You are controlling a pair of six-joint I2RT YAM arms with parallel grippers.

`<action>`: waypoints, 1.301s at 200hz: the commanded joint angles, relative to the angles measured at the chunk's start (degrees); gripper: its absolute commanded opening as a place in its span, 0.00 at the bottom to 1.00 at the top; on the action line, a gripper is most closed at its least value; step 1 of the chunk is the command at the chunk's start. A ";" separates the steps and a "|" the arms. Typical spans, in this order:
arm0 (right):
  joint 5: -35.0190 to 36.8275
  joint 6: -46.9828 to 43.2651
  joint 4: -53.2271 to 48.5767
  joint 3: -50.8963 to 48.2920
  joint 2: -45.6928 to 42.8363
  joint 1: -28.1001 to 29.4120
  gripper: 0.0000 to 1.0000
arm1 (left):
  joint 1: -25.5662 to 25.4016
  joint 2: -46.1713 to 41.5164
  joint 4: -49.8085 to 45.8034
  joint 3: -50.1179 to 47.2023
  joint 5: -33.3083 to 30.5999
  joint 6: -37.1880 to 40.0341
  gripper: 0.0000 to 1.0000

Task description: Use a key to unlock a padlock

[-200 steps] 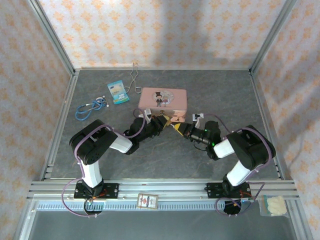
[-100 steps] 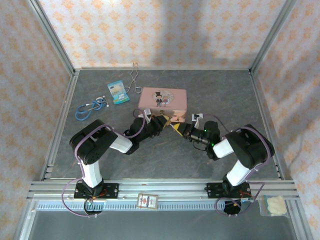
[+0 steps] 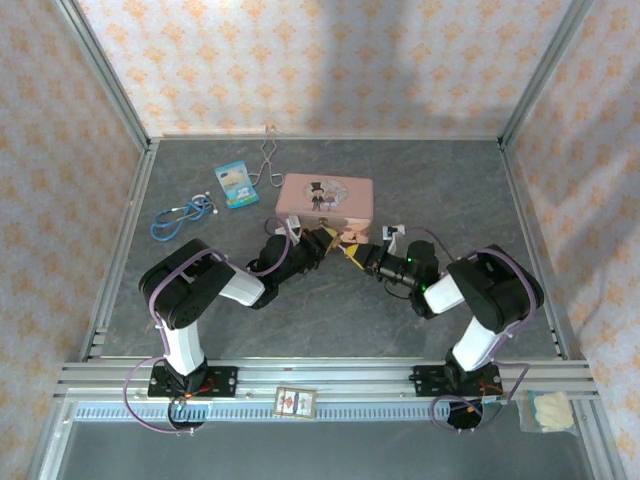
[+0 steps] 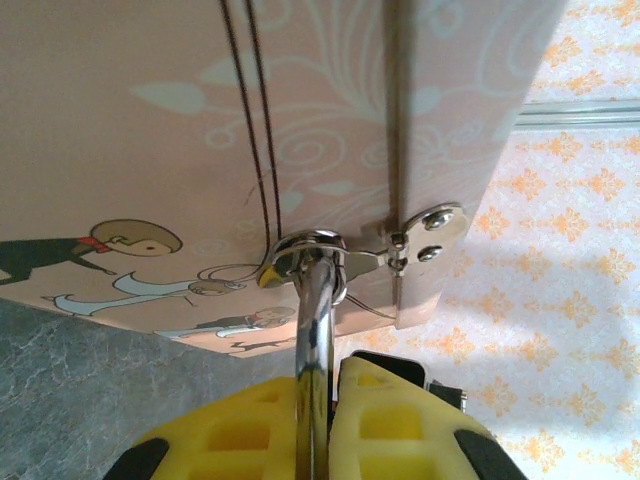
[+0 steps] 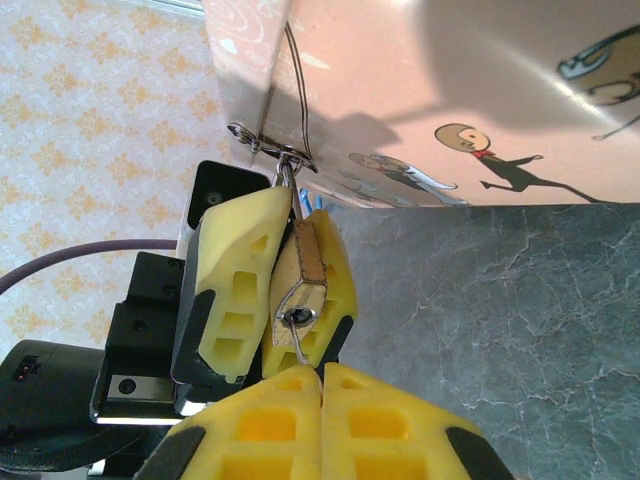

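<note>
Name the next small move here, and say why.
Probably roll the right gripper to turn the key: its tip seems seated in the keyhole of the padlock, which the left gripper clamps, with the shackle hooked through the pink tin's clasp.

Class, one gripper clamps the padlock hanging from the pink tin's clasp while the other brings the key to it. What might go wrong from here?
1. The right gripper pinches only the end of the thin key, whose tip is at the keyhole; turning may make it slip or bend.
2. The padlock, clamped in the left gripper, hangs by its shackle through the clasp; a twist may drag the pink tin.
</note>
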 commanded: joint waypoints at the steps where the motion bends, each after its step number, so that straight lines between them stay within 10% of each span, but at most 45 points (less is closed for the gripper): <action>1: 0.37 0.63 4.88 2.24 1.13 0.56 0.00 | -1.46 -0.49 7.57 0.32 2.93 -1.23 0.00; 260: 9.48 9.42 -2.01 8.83 3.30 2.77 0.00 | -5.58 0.01 10.78 -0.78 7.79 1.31 0.00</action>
